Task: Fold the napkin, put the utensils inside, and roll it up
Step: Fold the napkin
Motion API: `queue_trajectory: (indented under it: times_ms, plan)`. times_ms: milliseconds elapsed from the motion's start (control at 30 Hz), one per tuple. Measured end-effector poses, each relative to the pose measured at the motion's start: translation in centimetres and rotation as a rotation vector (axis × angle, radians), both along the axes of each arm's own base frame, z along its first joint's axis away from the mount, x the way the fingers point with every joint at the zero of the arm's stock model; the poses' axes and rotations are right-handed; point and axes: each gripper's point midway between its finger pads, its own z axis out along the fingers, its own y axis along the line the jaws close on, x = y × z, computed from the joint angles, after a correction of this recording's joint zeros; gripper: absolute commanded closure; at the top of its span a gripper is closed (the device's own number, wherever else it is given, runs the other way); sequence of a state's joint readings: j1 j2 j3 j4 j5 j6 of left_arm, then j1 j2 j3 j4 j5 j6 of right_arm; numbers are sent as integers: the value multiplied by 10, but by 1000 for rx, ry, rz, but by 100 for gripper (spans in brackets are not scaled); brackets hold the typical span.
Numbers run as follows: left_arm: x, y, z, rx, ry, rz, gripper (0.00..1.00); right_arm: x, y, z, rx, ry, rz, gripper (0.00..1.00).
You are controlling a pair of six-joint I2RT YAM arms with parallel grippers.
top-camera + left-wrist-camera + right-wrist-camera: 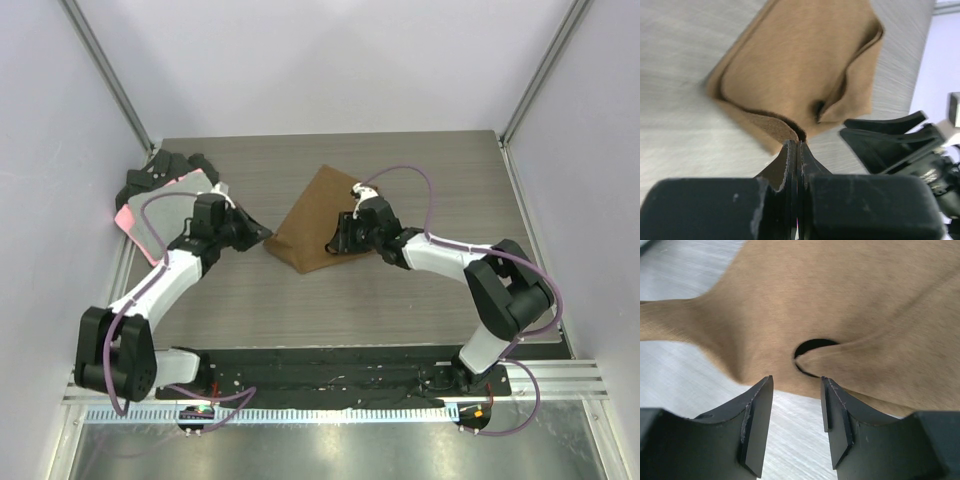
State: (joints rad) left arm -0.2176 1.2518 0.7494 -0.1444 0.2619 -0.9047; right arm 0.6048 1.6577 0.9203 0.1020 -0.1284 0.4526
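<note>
Evidently soft, light and limp, the plain brown fabric napkin [318, 215] lies part-folded in the middle of the grey wood-grain table [400, 290]. Corners probably give the surest pinch. The left gripper [798, 150] is clamped on one corner. The right gripper [797, 390] is parted at the folded edge, holding nothing.

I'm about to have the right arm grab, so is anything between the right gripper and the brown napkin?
Nothing visible. The right gripper is open right at the edge of the napkin, with its fingertips reaching just over the cloth.
</note>
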Motion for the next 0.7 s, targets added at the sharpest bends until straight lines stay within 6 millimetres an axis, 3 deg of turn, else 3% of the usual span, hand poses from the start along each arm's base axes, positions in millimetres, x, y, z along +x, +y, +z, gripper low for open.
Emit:
queue_trajectory:
  times_ms: [167,300,533,700]
  plan:
    - [26,-27,11,10,-39,-71,100,8,-27,-12,-62,23,-150,50]
    - [39,-54,5,24,-34,-141,100,13,-68,-15,-87,41,-304,49]
    - [53,-107,-14,27,-2,-258,100,23,-132,9,-66,-5,-505,48]
    - [61,-144,-5,13,-36,-324,100,24,-157,14,-58,-19,-570,48]
